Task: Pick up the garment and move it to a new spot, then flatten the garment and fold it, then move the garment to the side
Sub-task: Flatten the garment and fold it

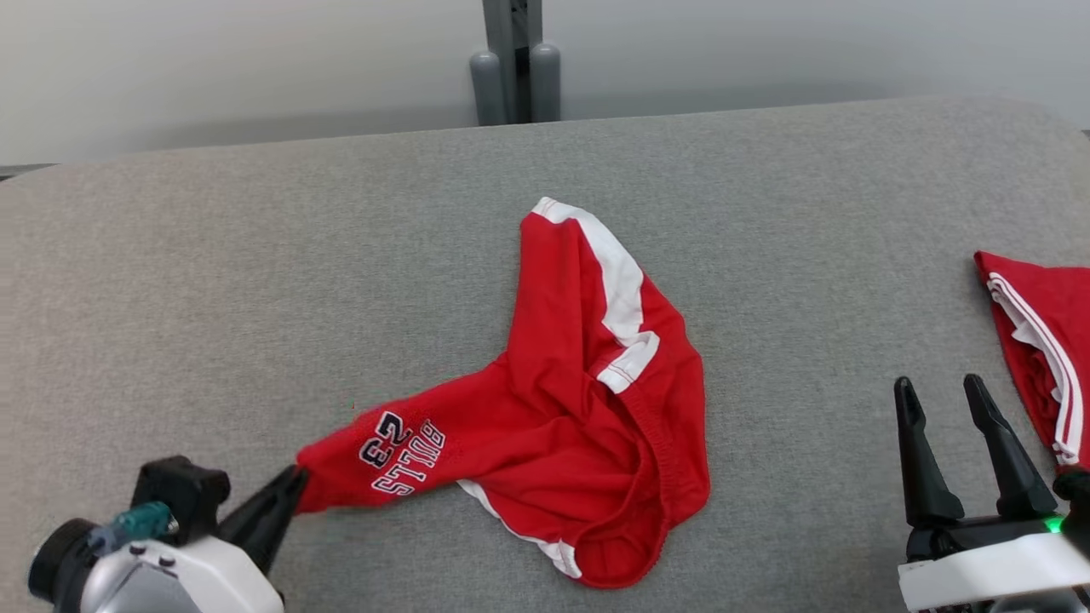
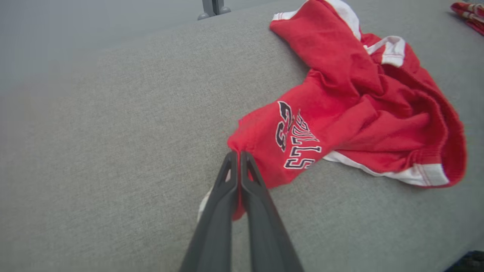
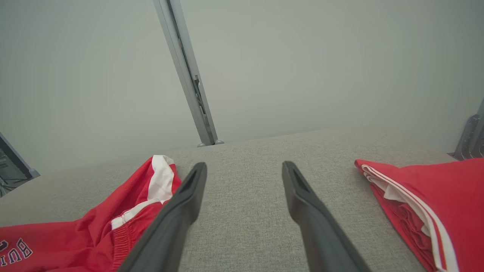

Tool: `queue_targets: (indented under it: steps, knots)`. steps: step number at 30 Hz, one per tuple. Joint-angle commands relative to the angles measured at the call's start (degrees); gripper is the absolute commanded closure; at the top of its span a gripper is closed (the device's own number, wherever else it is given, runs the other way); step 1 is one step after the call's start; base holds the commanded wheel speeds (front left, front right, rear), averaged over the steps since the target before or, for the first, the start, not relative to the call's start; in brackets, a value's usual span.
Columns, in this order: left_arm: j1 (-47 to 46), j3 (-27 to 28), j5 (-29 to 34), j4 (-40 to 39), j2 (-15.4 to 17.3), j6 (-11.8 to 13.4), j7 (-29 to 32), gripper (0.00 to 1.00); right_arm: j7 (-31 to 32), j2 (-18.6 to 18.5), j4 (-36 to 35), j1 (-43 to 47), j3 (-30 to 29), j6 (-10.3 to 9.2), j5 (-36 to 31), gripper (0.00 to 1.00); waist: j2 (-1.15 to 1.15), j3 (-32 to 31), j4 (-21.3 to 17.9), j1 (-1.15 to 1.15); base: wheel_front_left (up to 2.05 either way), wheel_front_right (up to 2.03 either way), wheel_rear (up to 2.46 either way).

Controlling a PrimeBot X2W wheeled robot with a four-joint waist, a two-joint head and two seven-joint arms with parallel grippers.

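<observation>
A grey cloth-covered desk (image 1: 255, 255) spans the head view, with a pale wall and a grey post (image 1: 511, 60) behind its far edge. The garment (image 1: 588, 400), a pair of red shorts with white trim, lies crumpled near the desk's middle. Its bulk and waistband sit toward the centre-right, and one leg runs out as a long tongue toward the robot's near left. A second red piece (image 1: 1043, 340), folded, rests at the desk's right edge, well apart from the shorts. The left claw (image 1: 289, 487) is at the near left, its jaws pinched together on the very tip of that stretched leg; the left wrist view shows the fingers (image 2: 225, 196) meeting on red cloth. The right claw (image 1: 938, 383) hovers at the near right, jaws spread with nothing in them, between the shorts and the folded piece. The garment's long axis therefore runs from the left claw diagonally away and rightward. The left arm has the near end, while the loose bulk lies closer to the right arm. Dark lettering (image 1: 404, 455) sits just beyond the gripped hem
</observation>
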Motion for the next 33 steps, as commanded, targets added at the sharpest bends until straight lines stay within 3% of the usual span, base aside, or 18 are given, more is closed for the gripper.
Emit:
queue_targets:
  steps: [1, 6, 10, 14, 16, 18, 23, 28, 33]
  knots:
    - [2.5, -0.1, 0.0, -5.9, 1.9, 1.7, 2.2, 1.0, 0.4, -0.3, -0.5, 1.0, -0.9, 0.01, -0.3, 0.0, 0.0, -0.4, 2.0, 0.0, 0.0, 0.0, 0.0]
    - [7.5, -0.6, 0.1, -20.6, 6.8, 5.1, 8.6, 1.0, 1.1, -0.3, -1.2, 1.6, -1.8, 0.01, -0.6, 0.0, 0.0, -1.3, 3.9, 0.0, 0.0, 0.0, 0.0]
    - [6.5, 0.6, 1.3, -28.6, 9.6, 5.9, 10.9, 1.0, 1.4, -0.3, -1.5, 1.3, -1.7, 0.01, -0.4, 0.0, 0.0, -1.8, 4.0, 0.0, 0.0, 0.0, 0.0]
    - [3.3, 1.8, 1.7, -30.2, 8.6, 5.1, 9.4, 1.0, 1.3, -0.4, -1.5, 0.7, -1.0, 0.01, 0.0, 0.0, 0.0, -1.9, 3.1, 0.0, 0.0, 0.0, 0.0]
    - [0.7, 2.5, 0.8, -28.9, 6.0, 4.3, 7.1, 1.0, 1.2, -0.3, -1.2, 0.2, -0.1, 0.01, 0.2, 0.0, 0.0, -2.0, 1.9, 0.0, 0.0, 0.0, 0.0]
    - [-2.3, 3.1, 1.1, -25.3, 4.6, 3.4, 4.9, 1.0, 1.1, -0.4, -1.0, 0.1, 0.1, 0.0, 0.6, 0.0, 0.0, -1.6, 0.6, 0.0, 0.0, 0.0, 0.0]
    - [-8.1, 4.0, -2.1, -11.0, -4.3, 1.1, -2.8, 1.0, 0.3, -0.3, -0.6, -0.5, 1.3, 0.01, 1.2, 0.0, 0.0, -0.5, -3.2, 0.0, 0.0, 0.0, 0.0]
    - [-12.9, 5.6, -3.1, 8.1, -9.5, 0.8, -8.3, 1.0, -0.4, -0.3, 0.3, -1.7, 2.1, 0.01, 1.8, 0.0, 0.0, 1.8, -6.5, 0.0, 0.0, 0.0, 0.0]
    - [-17.8, 5.7, -3.1, 23.4, -13.6, -1.1, -13.4, 1.0, -1.4, -0.3, 1.2, -2.4, 2.2, 0.01, 2.1, 0.0, 0.0, 3.7, -7.6, 0.0, 0.0, 0.0, 0.0]
